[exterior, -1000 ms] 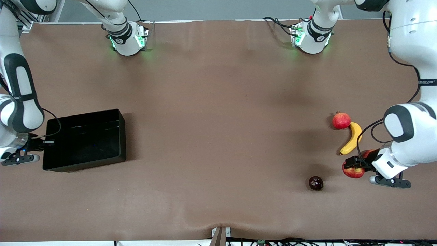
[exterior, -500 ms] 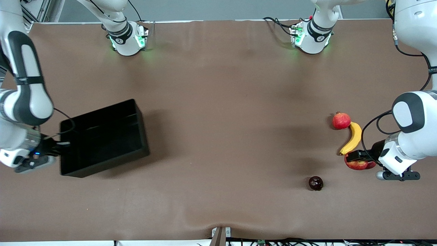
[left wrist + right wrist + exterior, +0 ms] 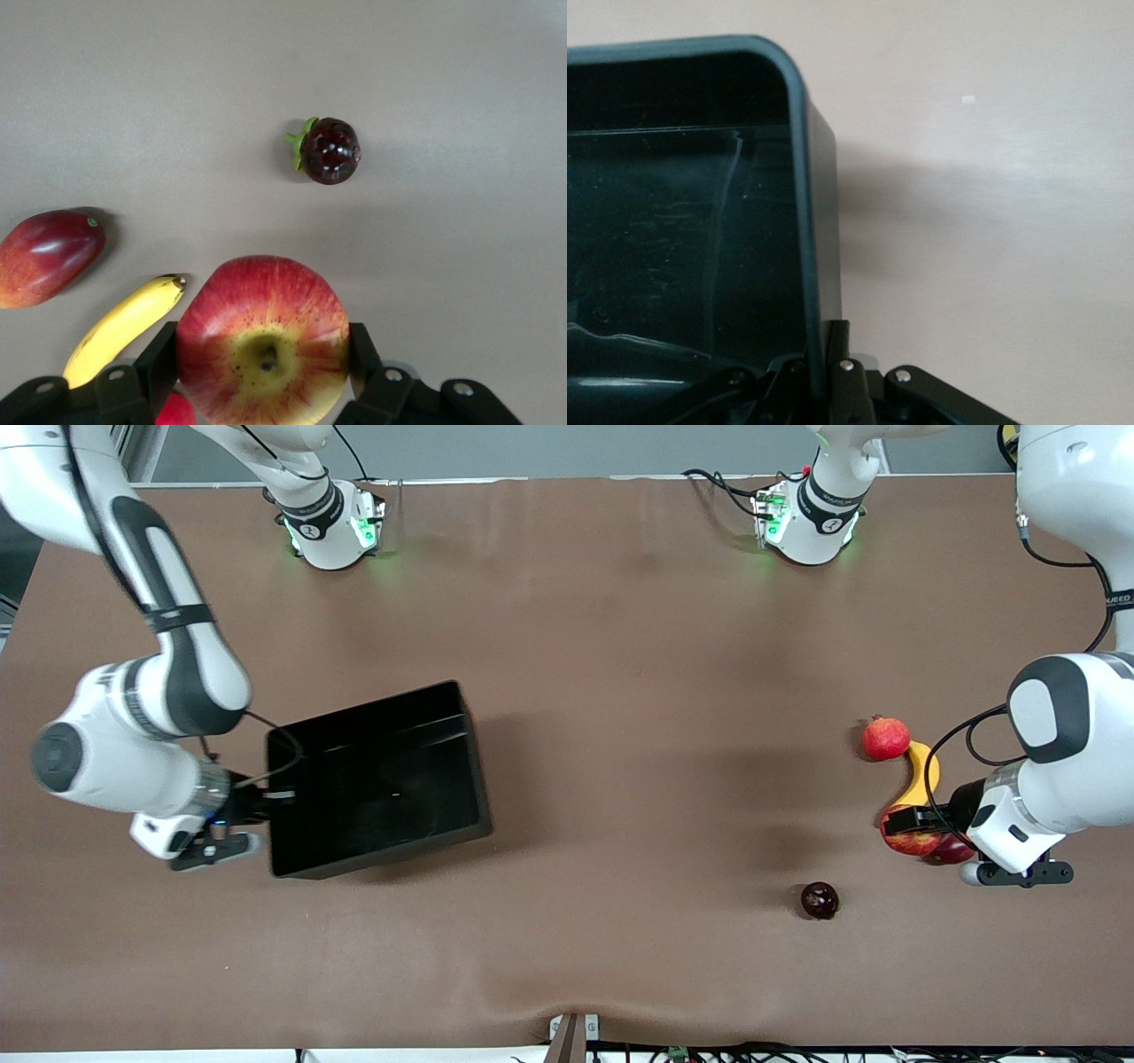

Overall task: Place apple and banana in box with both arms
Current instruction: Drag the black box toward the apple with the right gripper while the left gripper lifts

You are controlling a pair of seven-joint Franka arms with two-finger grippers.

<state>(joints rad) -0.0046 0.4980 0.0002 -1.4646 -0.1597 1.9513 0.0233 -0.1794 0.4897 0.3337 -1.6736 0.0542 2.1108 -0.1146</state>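
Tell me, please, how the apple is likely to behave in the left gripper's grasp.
The apple looks firm, so it probably won't squash. The left gripper pinches its round, glossy sides, so it could slip or twist. Set down, it would likely roll.

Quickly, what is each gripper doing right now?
Left gripper: shut on the apple.
Right gripper: shut on the box wall.

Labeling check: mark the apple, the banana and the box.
apple [image 3: 262, 349], left wrist view, stem-end face between the left pincer's fingers.
banana [image 3: 120, 326], left wrist view, mid-body.
box [image 3: 461, 757], front view, wall toward the left arm's end.
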